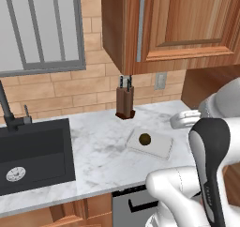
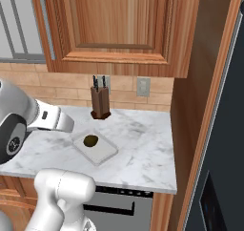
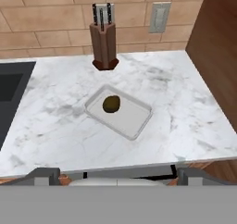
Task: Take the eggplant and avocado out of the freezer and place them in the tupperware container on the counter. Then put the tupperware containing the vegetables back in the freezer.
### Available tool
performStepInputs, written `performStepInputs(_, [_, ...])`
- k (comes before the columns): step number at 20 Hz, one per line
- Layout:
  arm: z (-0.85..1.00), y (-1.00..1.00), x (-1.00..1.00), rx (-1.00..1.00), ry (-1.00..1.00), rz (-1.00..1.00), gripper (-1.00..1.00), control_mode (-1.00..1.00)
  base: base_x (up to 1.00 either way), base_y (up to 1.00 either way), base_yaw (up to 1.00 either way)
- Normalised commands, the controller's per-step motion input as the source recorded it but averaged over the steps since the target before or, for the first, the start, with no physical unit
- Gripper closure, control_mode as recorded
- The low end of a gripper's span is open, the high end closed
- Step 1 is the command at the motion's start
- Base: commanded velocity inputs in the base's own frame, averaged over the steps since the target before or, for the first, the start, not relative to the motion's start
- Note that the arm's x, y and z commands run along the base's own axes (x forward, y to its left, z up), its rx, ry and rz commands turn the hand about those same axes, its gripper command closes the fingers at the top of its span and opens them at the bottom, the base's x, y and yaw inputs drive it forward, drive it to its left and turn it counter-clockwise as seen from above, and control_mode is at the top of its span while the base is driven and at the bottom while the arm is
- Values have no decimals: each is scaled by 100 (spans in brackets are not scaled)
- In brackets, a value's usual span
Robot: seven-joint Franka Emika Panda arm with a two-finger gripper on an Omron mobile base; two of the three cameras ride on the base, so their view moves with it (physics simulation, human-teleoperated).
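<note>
The tupperware container (image 1: 159, 148) (image 2: 107, 151) (image 3: 134, 119) lies flat on the marble counter (image 1: 93, 160) (image 2: 143, 149) (image 3: 55, 126). The olive-brown avocado (image 1: 145, 139) (image 2: 90, 140) (image 3: 111, 103) rests inside it, towards its left end. My gripper (image 3: 118, 174) hangs back over the counter's front edge, short of the container. It is open, its fingertips (image 3: 44, 174) are wide apart, and nothing is between them. The freezer's dark front (image 2: 226, 144) stands at the far right. The eggplant is out of view.
A brown knife block (image 1: 125, 103) (image 2: 100, 103) (image 3: 104, 42) stands against the brick wall behind the container. A black sink (image 1: 33, 151) lies to the left. A wooden wall cupboard (image 1: 164, 24) hangs overhead. A wooden side panel (image 2: 190, 106) bounds the counter's right end.
</note>
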Motion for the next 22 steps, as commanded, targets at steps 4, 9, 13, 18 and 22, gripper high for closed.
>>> performStepInputs(4, [0, 0, 0, 0, 0, 0, -100, 100, -78, -9, -1])
performStepInputs(9, [0, 0, 0, 0, 0, 0, -100, 100, -100, -20, 2])
performStepInputs(13, [0, 0, 0, 0, 0, 0, -100, 100, -100, 0, 31])
performStepInputs(18, [0, 0, 0, 0, 0, 0, -100, 100, -100, -26, 39])
performStepInputs(22, [0, 0, 0, 0, 0, 0, -100, 100, -72, -44, 31])
